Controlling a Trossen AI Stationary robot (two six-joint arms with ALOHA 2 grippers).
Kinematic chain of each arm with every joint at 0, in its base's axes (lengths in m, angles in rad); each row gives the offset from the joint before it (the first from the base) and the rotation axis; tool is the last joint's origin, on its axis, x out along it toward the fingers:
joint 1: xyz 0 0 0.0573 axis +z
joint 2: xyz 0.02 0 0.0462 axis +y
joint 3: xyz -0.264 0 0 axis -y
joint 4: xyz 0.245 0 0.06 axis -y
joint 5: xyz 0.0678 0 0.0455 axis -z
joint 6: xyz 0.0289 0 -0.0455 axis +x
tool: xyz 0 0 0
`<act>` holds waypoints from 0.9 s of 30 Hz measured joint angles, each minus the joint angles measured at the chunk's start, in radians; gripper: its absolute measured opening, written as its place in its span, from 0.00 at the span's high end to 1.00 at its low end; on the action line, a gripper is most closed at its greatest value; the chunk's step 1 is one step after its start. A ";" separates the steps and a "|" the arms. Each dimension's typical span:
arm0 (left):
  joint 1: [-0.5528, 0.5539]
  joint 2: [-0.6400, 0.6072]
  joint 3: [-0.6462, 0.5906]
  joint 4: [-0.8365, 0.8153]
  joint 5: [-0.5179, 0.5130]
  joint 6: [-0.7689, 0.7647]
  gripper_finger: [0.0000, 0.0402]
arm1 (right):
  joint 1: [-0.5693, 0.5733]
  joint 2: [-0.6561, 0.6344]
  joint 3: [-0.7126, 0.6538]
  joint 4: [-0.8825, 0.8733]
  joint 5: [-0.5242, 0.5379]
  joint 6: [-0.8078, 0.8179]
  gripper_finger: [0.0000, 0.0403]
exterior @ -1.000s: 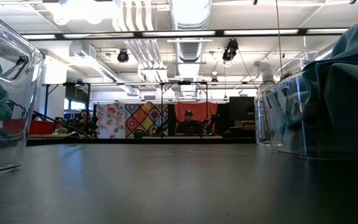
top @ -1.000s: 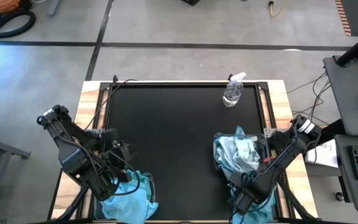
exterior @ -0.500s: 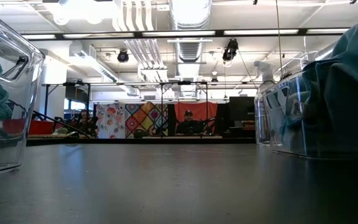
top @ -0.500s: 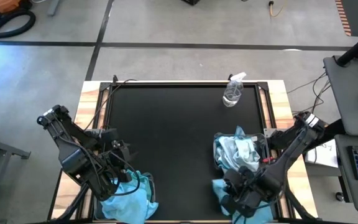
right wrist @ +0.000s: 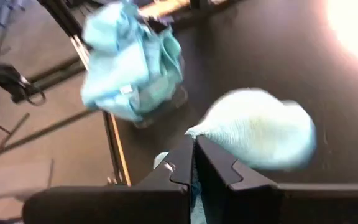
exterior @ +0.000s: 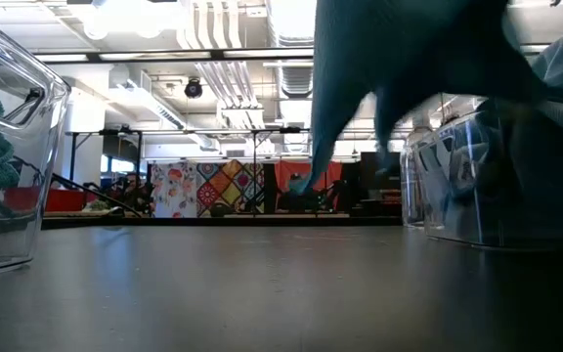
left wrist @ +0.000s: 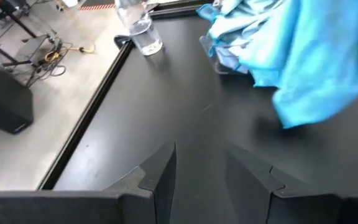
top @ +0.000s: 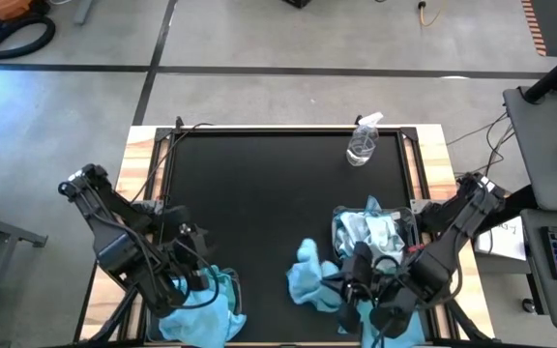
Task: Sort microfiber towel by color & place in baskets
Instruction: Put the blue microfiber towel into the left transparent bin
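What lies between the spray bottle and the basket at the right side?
Only bare black table lies between the spray bottle and the right basket, in the high view.

two clear baskets (top: 375, 253), one spray bottle (top: 363, 143), two robot arms (top: 124, 246)

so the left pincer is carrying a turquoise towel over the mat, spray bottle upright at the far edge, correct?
Not the left. The right pincer is shut on the turquoise towel over the mat, as the high view shows. The left pincer is open by its basket. The spray bottle does stand at the far edge.
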 joint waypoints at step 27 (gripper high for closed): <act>0.110 0.055 0.000 0.448 -0.017 0.440 0.72 | -0.309 0.000 0.092 0.305 -0.080 -0.490 0.98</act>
